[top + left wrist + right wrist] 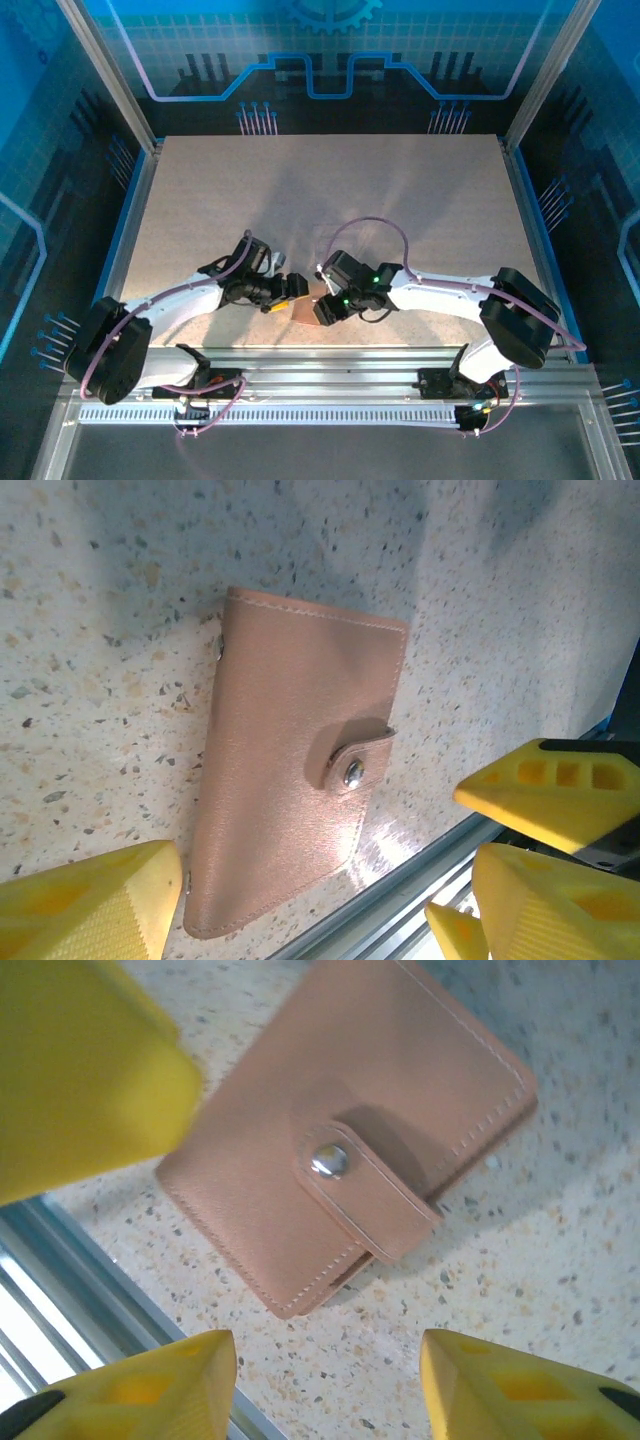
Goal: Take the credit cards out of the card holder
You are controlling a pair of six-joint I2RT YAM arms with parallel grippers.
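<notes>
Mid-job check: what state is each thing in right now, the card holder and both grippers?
card holder: closed, snap strap fastened, lying flat on the table by its near edge.
left gripper: open, fingers either side of the holder, not clamping it.
right gripper: open, nothing between its fingers.

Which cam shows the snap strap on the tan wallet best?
Right wrist: the tan-brown leather-like folding wallet lies closed, its strap and silver snap large and sharp. Left wrist shows them smaller. Top external: a small tan patch, snap too small to tell.
</notes>
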